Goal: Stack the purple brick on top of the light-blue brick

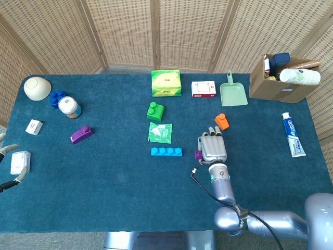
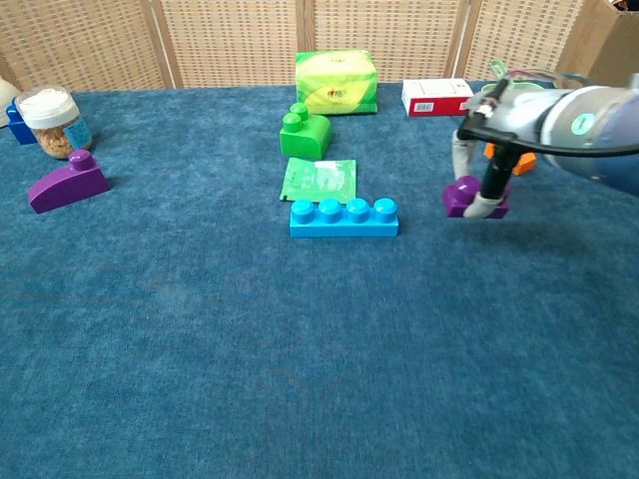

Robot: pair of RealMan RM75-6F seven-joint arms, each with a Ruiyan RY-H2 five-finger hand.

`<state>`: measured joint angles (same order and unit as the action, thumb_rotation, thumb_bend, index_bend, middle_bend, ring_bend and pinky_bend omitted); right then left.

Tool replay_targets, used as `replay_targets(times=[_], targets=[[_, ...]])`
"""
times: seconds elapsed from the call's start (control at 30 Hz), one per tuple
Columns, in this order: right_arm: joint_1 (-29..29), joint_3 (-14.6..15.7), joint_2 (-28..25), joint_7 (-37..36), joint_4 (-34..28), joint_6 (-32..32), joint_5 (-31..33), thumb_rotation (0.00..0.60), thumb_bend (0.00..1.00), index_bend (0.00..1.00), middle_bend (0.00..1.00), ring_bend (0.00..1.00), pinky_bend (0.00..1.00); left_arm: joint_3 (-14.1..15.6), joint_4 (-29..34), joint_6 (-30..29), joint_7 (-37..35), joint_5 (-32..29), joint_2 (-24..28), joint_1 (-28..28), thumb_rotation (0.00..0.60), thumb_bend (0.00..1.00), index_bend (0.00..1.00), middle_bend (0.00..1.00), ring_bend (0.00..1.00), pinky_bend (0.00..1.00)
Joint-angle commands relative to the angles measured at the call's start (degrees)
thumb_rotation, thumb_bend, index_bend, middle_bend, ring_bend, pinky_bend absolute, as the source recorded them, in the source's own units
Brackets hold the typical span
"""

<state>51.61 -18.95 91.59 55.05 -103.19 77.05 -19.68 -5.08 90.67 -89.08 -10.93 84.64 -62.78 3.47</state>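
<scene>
One purple brick (image 2: 463,194): I am pinching it in my right hand (image 2: 486,150), fingers curled round its sides, carrying it just right of the light-blue brick (image 2: 343,217). Judging it light, rigid, slick plastic; side grip suits. Chest view is showing the pinch; head view is hiding most of it.

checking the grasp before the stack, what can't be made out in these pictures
- Purple brick: head view shows only a sliver beside the right hand, which covers the rest; chest view has fingers across it, so its shape is unclear.
- Brick's height above the table: neither view settles it.
- Left hand: cut off by the head view's left edge; absent from chest view.
- Orange brick: mostly behind the right hand in chest view.
</scene>
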Motion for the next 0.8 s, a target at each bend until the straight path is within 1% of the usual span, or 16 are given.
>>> replay_targets(times=[0.03, 0.27, 0.8], targets=[[1.24, -0.74, 1.13, 0.47, 0.91, 0.06, 0.52, 0.600, 0.19, 0.58, 0.30, 0.09, 0.06, 0.04, -0.03, -0.09, -0.05, -0.04, 0.03, -0.12, 0.333, 0.38, 0.26, 0.03, 0.00, 0.00], [3.79, -2.19, 3.00, 1.77, 1.87, 0.98, 1.18, 0.600, 0.19, 0.58, 0.30, 0.10, 0.07, 0.09, -0.23, -0.12, -0.31, -0.44, 0.14, -0.46, 0.330, 0.38, 0.26, 0.02, 0.00, 0.00], [9.04, -5.25, 7.49, 5.45, 4.06, 4.10, 4.82, 0.600, 0.18, 0.58, 0.30, 0.10, 0.07, 0.09, -1.59, 0.79, -1.61, -0.10, -0.84, 0.08, 0.333, 0.38, 0.26, 0.02, 0.00, 0.00]])
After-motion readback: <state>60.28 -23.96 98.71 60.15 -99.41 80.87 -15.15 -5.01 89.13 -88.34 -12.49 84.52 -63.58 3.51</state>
